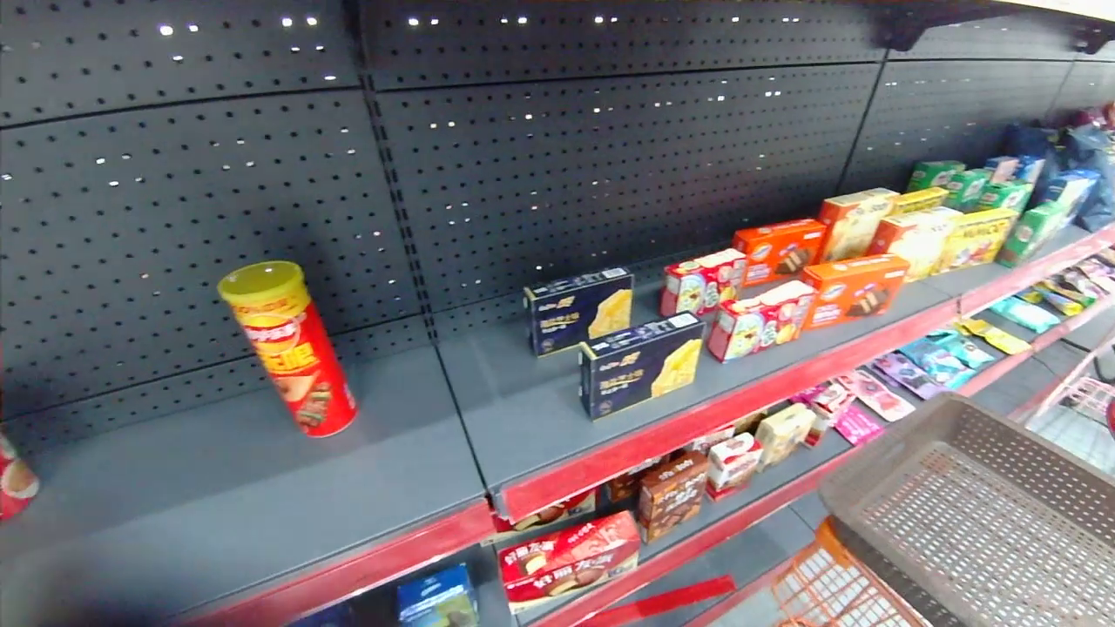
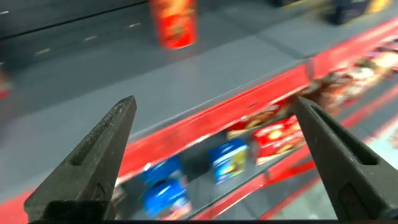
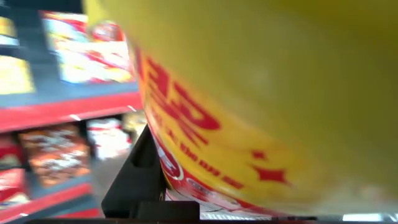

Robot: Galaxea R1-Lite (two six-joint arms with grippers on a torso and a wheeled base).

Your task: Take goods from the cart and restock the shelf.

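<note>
The left claw [image 2: 211,162] is seen wide open, its two dark fingers [image 2: 93,168] spread well apart with nothing between them, in front of the red front edge of the shelf [image 1: 261,470]. The right claw [image 3: 205,186] is closed on a held can [image 3: 261,93], yellow with red print, and one dark finger [image 3: 140,180] is pressed against its side; behind it, shelf boards with red and brown boxes are seen. On the grey upper board of the shelf a standing can [image 1: 287,348], red with a yellow lid, is set upright near the perforated back wall [image 1: 566,157], well apart from the other goods. Further to the right two dark blue boxes [image 1: 643,364] are stood on edge, one behind the other. Beyond them red-and-white boxes [image 1: 758,318] and orange boxes [image 1: 854,289] are ranged in rows, followed by yellow and green boxes [image 1: 976,218]. Part of another red can [image 1: 13,479] is cut off by the left border of the head view. On the lower shelf boards red cartons [image 1: 571,553] and blue packs [image 2: 165,193] are laid. At the lower right a grey basket [image 1: 967,514] of perforated plastic is carried on the orange wire cart [image 1: 827,592].
</note>
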